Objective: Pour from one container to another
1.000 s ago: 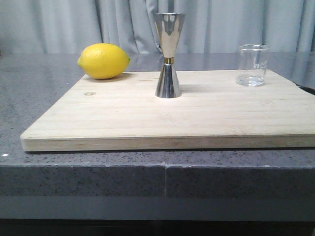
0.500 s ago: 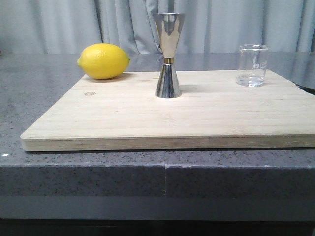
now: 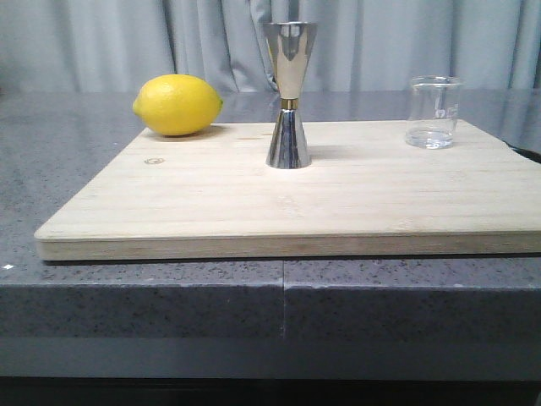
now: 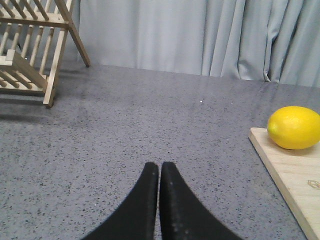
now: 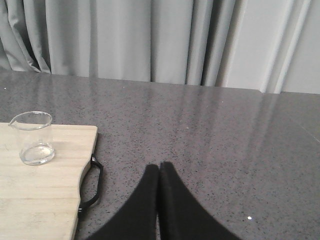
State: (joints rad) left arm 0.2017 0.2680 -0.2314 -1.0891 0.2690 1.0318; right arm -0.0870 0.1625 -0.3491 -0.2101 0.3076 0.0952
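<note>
Beaker (image 3: 434,112) stands upright at board (image 3: 338,203) far right corner, jigger (image 3: 289,95) mid-board, apart. Left gripper (image 4: 159,170) & right gripper (image 5: 159,170): both fully closed, holding nothing.

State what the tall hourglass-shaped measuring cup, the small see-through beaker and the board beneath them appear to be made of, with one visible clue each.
Shiny hourglass-shaped jigger: likely polished steel; mirror reflections, thin gold waist band.
Small clear beaker: apparently glass, possibly clear plastic; transparent, with a pour lip.
Pale rectangular cutting board: light wood, maybe bamboo; matte with straight grain lines.
</note>
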